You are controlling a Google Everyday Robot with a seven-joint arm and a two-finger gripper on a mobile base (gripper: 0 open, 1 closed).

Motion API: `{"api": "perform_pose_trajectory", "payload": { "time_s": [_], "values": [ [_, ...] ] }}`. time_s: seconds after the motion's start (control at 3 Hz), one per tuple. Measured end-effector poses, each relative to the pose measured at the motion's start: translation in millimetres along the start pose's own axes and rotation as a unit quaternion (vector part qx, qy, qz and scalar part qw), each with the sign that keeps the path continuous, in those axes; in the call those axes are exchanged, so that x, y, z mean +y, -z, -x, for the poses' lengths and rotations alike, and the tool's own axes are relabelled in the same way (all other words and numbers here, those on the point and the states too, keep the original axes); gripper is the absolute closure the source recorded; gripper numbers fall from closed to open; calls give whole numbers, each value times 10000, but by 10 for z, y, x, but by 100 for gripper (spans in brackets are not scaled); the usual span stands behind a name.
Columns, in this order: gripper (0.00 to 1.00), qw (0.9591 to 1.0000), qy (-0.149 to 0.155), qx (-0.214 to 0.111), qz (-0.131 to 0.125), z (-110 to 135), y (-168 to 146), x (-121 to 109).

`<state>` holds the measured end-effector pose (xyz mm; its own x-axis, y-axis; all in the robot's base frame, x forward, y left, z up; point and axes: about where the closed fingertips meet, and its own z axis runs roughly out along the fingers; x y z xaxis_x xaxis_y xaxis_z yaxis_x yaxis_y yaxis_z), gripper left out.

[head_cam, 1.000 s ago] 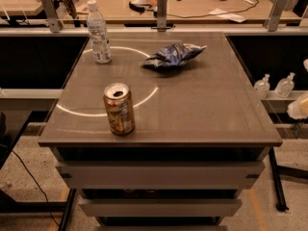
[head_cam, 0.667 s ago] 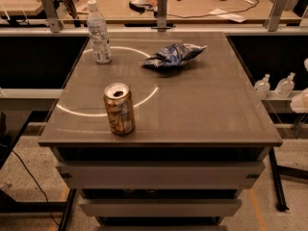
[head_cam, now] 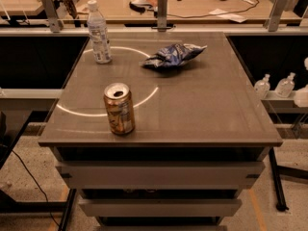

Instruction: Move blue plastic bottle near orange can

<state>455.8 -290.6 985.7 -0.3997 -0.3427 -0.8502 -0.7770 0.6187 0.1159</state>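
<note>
My claw's nowhere in shot, but it's released; I can't tell which way the bottle [head_cam: 98, 32] lies from it. It stands upright at the far-left corner of the surface [head_cam: 207, 105], well apart from the can [head_cam: 119, 109] near the front edge.

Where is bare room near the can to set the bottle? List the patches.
Widest: the table's right half, from the can to the right edge, in front of the bag. Also free: the left strip between the bottle and the can. Only a thin strip lies in front of the can. Busiest: the back, with bottle and bag. The claw is out of view.
</note>
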Motion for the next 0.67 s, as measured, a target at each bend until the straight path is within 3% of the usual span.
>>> {"api": "perform_pose_trajectory", "payload": {
  "time_s": [0.67],
  "values": [
    [0,9998,-98,-187,74,40,7,4]
  ]
}}
